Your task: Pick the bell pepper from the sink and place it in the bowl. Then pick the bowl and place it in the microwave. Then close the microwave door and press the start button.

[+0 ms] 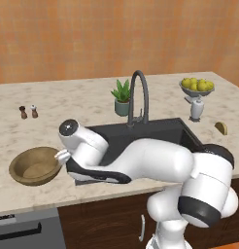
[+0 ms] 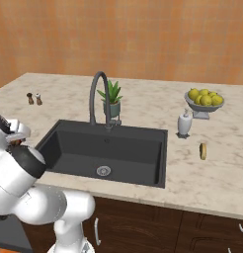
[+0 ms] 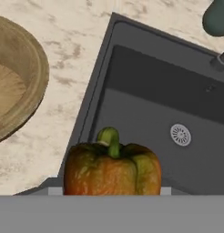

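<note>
The bell pepper (image 3: 112, 168) is seen low in the hand view, right by the gripper, over the sink's (image 3: 145, 104) left edge. The bowl (image 3: 16, 77) is at upper left. The pepper is gripped.

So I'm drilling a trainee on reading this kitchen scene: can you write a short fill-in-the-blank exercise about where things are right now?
1. The bell pepper sits close before the hand camera, its ____ stem pointing up.
2. The wooden bowl rests on the counter beside the sink and is ____ inside.
3. The grey dish on the counter holds ____ fruits.
4. A small potted ____ stands just behind the faucet.

Missing words: green; empty; yellow; plant
</note>
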